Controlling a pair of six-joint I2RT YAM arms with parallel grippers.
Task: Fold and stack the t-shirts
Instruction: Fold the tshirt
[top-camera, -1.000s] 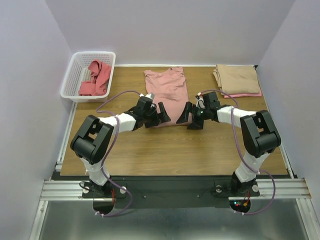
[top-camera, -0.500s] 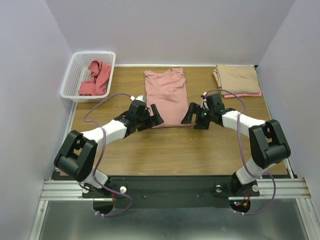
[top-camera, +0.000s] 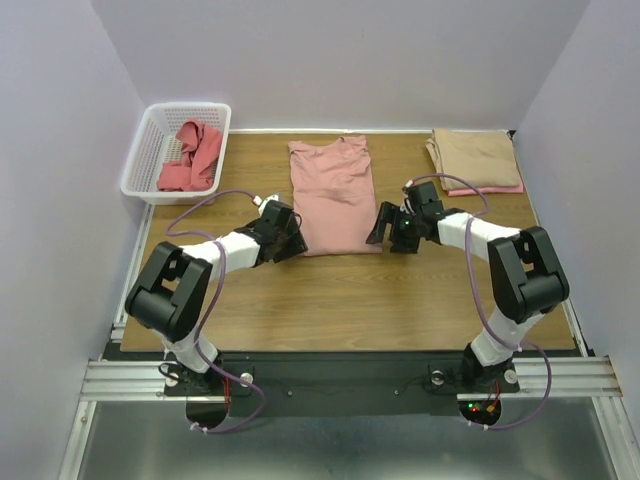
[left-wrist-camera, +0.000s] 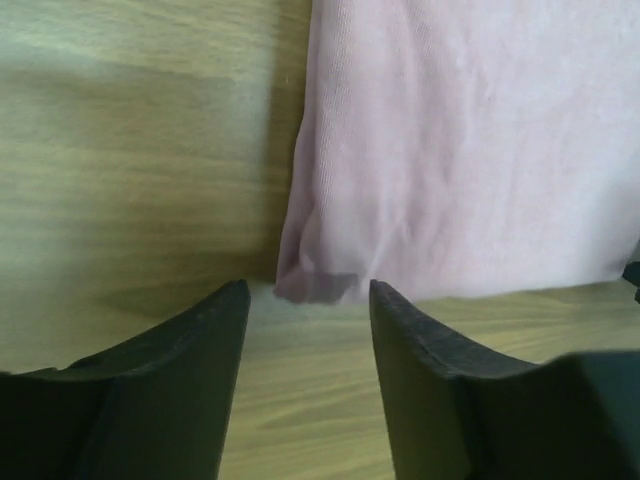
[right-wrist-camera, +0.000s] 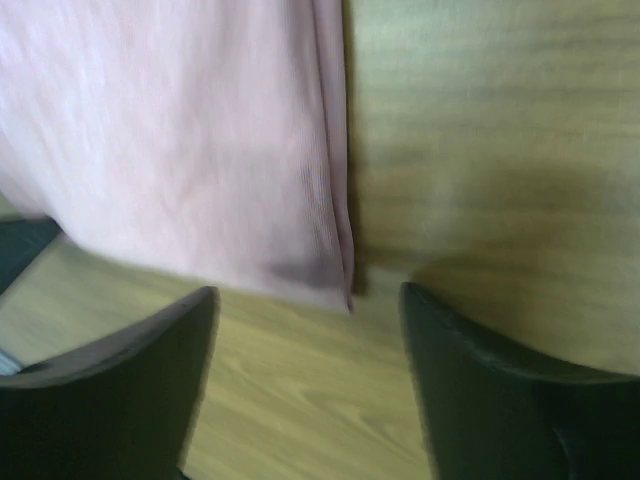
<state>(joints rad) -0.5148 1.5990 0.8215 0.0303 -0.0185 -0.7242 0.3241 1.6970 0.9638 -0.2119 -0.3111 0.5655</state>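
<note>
Wood-grain worktop (top-camera: 350, 300) fills the space between plain pale walls, and the job on it looks roughly half done. At the far right corner lies a folded tan tee (top-camera: 475, 157) with a strip of pink cloth (top-camera: 490, 189) showing under its near edge, which I take to be the stack so far (how many garments it holds cannot be told from above). At the far middle the dusty pink tee (top-camera: 333, 195) lies flat as a long narrow panel, sleeves apparently tucked in, neckline at the far end and hem nearest the arms. By my reading the lengthwise folds are made and the crosswise fold is not yet done. The left claw (top-camera: 285, 240) sits low at the near left corner of that hem and the right claw (top-camera: 390, 228) at the near right corner. Each wrist view shows the jaws still open with nothing between them, the hem corner lying just ahead of the gap. At the far left, the white lattice basket (top-camera: 140, 165) holds a crumpled coral-red tee (top-camera: 195, 155), not yet folded. What is left, as I judge it: pinch both hem corners, carry them up to the neckline, move the pink tee onto the stack, then fetch, fold and stack the coral-red one.
</note>
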